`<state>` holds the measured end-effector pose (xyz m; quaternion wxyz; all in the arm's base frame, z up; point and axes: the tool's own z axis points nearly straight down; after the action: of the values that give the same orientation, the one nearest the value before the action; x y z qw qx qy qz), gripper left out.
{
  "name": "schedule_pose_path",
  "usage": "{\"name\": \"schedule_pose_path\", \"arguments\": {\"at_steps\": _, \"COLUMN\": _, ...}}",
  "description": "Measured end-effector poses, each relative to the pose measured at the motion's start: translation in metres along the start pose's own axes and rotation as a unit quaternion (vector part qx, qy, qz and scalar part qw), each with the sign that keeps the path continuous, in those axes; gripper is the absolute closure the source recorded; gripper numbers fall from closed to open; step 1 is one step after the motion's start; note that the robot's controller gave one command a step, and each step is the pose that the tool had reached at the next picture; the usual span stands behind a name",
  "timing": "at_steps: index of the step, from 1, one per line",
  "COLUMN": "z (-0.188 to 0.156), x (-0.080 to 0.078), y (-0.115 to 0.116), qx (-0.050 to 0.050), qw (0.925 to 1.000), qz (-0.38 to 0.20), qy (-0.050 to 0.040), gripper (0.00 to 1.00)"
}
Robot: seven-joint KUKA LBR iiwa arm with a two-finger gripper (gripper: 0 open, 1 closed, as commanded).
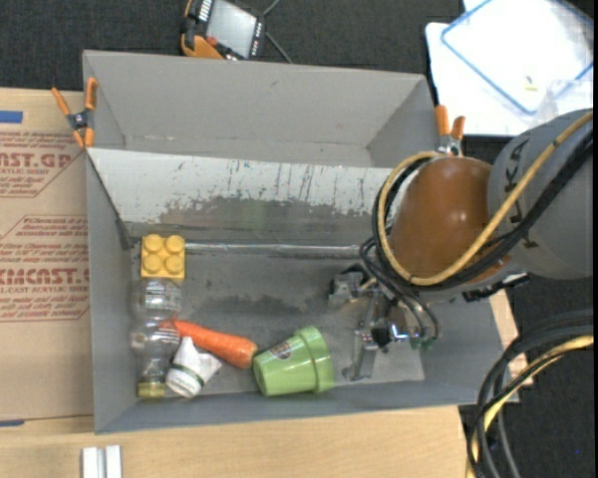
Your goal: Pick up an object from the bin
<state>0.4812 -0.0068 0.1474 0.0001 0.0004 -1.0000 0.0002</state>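
Note:
My gripper [368, 346] is low over the bin floor at the front right, under the arm's brown cover. Just to its left a green plastic cup [294, 363] lies on its side, a small gap between the two. Nothing shows in the gripper. Further left an orange carrot [217, 341] lies slanted, its thick end close to the cup's base.
A white tube with a green-rimmed cap [191, 371] and a clear plastic bottle [154, 332] lie in the front left corner. A yellow studded brick [163, 256] sits against the left wall. Bare floor runs across the bin's middle and back.

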Motion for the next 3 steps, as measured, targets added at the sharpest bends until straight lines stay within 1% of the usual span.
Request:
{"name": "schedule_pose_path", "arguments": {"at_steps": 1, "z": 0.0, "x": 0.0, "y": 0.0, "qx": 0.0, "qw": 1.0, "qz": 0.0, "qy": 0.0, "gripper": 0.0}}
{"name": "schedule_pose_path", "arguments": {"at_steps": 2, "z": 0.075, "x": -0.01, "y": 0.032, "qx": -0.001, "qw": 0.9991, "qz": -0.043, "qy": -0.0014, "gripper": 0.0}}
{"name": "schedule_pose_path", "arguments": {"at_steps": 3, "z": 0.076, "x": -0.008, "y": 0.053, "qx": 0.0, "qw": 0.9999, "qz": -0.011, "qy": -0.0095, "gripper": 0.0}}
